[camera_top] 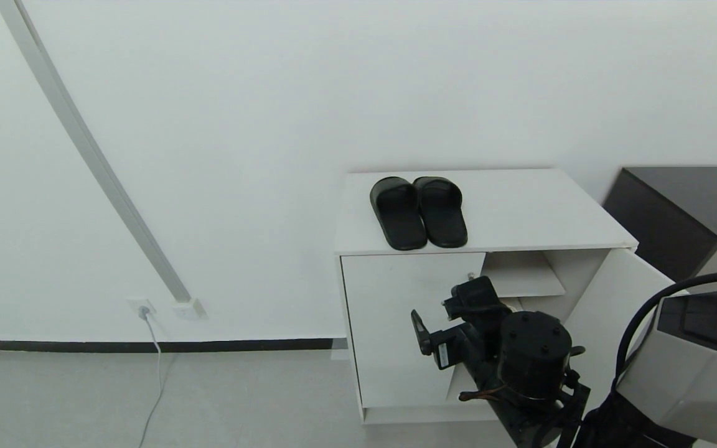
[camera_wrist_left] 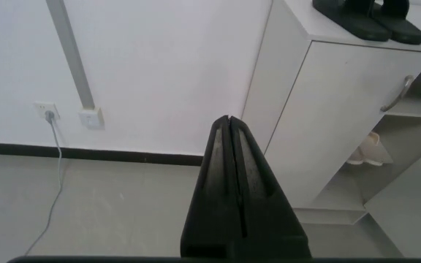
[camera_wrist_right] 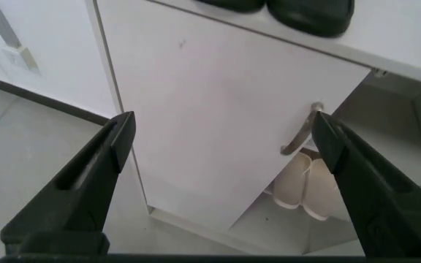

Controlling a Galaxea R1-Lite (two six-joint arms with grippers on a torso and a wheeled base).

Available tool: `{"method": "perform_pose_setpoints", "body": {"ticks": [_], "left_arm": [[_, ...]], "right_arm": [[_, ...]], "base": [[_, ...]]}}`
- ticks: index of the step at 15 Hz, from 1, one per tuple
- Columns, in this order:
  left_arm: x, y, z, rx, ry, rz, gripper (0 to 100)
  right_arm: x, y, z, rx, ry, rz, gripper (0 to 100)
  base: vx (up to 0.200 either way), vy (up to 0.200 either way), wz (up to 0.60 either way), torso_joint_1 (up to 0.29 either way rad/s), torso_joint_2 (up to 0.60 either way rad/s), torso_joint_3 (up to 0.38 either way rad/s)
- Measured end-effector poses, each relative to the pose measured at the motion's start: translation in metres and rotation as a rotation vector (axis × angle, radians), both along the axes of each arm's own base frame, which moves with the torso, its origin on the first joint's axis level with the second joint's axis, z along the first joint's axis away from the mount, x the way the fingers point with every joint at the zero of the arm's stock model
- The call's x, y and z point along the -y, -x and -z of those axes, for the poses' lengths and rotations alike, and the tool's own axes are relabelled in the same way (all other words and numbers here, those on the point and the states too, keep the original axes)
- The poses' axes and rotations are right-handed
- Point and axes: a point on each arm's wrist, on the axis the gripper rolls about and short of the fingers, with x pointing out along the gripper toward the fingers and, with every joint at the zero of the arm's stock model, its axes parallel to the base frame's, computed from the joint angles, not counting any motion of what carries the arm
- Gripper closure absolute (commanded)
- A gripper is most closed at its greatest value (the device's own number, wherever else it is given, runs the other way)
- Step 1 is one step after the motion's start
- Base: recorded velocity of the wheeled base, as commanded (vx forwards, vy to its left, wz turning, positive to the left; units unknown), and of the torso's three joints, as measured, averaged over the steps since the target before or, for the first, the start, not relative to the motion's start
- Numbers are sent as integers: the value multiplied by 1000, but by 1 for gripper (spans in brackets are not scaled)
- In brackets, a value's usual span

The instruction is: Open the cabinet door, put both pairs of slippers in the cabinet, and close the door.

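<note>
Right hand (camera_wrist_right: 223, 123) spread wide before handle (camera_wrist_right: 302, 131) of closed door (camera_wrist_right: 210, 73) (left hand (camera_wrist_left: 229, 128) pinched shut); black slippers (camera_top: 419, 211) atop cabinet (camera_top: 520, 205), long axis front-to-back, toes toward wall (camera_top: 333, 93).

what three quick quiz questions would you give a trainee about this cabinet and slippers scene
1. True or false: the black slippers lie on top of the cabinet.
2. Multiple choice: the right gripper has its jaws A) open, B) shut on nothing, C) shut on a black slipper.
3. Short answer: where are the pale slippers?

Key: 1 true. 2 A. 3 inside the cabinet, seen through its open right side.
</note>
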Motion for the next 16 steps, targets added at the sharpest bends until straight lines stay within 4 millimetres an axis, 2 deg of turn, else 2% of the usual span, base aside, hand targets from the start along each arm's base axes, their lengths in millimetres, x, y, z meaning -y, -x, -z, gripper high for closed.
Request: {"method": "perform_pose_setpoints", "body": {"ticks": [6,11,14,16], "left_arm": [[0,0,0,0,-1,1,100],[0,0,0,0,-3,1,100],[0,0,0,0,-5,2,100],[0,0,0,0,-6,3,100]], "right_arm": [[2,2,0,9,4,-5,0],[-4,-5,-5,24,34,-48,0],[-15,-23,-18,-114,65,-23,0],[-20,-31,-45,-190,14,37,0]], "base": [[0,0,0,169,-365,-194],[0,0,0,8,-16,-10],[0,0,0,0,0,0],[0,0,0,0,0,0]]}}
